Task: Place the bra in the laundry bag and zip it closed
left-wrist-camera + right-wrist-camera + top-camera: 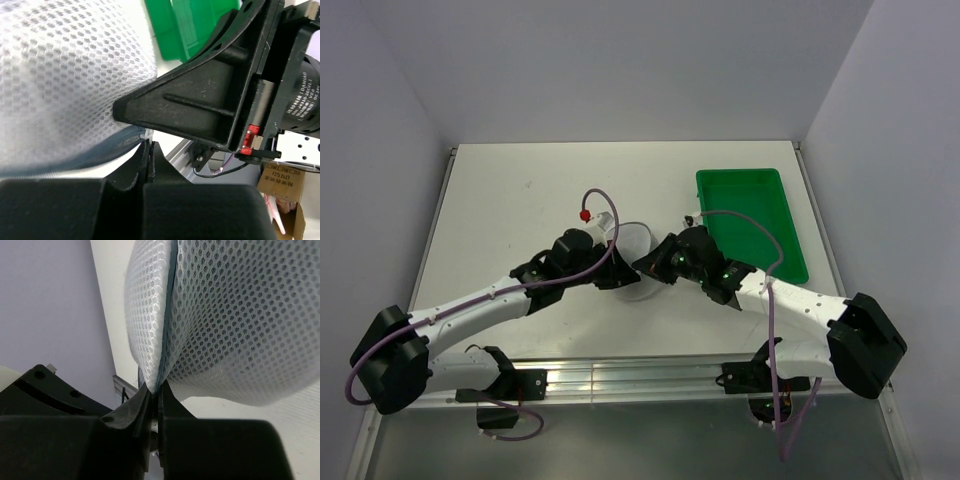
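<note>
The left arm reaches from the near left corner of the counter toward its middle. The left gripper has its jaws pressed together on the laundry bag's edge. In the left wrist view, the left gripper pinches the dark zipper strip where it runs out from under the pale mesh of the bag.

The bag sits about midway across the counter, a little nearer the near edge than the far one, bunched up between the two claws. The bra shows in none of the views, so where it lies cannot be told.

Just right of the bag, the right gripper comes in from the near right corner. The right wrist view shows the right gripper clamped shut on a fold of the bag, with the zipper line running up between two bulging mesh sides. From the left wrist, the right gripper appears as a black wedge touching the mesh.

A green tray lies along the right edge toward the far right corner, near the right wrist and apart from the bag.
</note>
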### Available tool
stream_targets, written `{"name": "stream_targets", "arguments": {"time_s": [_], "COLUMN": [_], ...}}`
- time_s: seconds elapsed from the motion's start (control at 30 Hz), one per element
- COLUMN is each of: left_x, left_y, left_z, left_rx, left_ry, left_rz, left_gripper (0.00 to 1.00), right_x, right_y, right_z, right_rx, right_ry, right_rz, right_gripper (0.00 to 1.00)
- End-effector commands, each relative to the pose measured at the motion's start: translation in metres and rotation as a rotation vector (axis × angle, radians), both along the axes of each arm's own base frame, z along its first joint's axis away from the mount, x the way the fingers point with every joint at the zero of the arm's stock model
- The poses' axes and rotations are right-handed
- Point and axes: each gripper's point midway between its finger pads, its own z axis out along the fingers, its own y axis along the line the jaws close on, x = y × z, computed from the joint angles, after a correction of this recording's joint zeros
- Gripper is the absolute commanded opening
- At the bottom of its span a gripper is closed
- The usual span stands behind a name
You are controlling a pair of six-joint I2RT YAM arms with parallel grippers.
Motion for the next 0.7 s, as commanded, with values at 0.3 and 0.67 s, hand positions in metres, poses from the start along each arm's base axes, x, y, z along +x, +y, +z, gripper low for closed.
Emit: {"name": "stream_targets", "arguments": {"time_s": [0.3,0.67], "left_x": [0.026,0.050], "left_y": [0.067,0.134], "left_z": [0.001,-0.028], "left_rx": [0.036,0.093], "left_ry": [-0.009,0.051], "left_rz": [0.150,0.327], "left_gripper": [0.00,0.00], "right_x": [0.020,0.050], "right_y": [-0.020,-0.029], "right_z": [0.006,0.018], "right_rx": [-0.075,-0.099], "right_ry": [-0.071,-0.140], "right_rz": [-0.015,0.072], "right_gripper": [0.01,0.05]}}
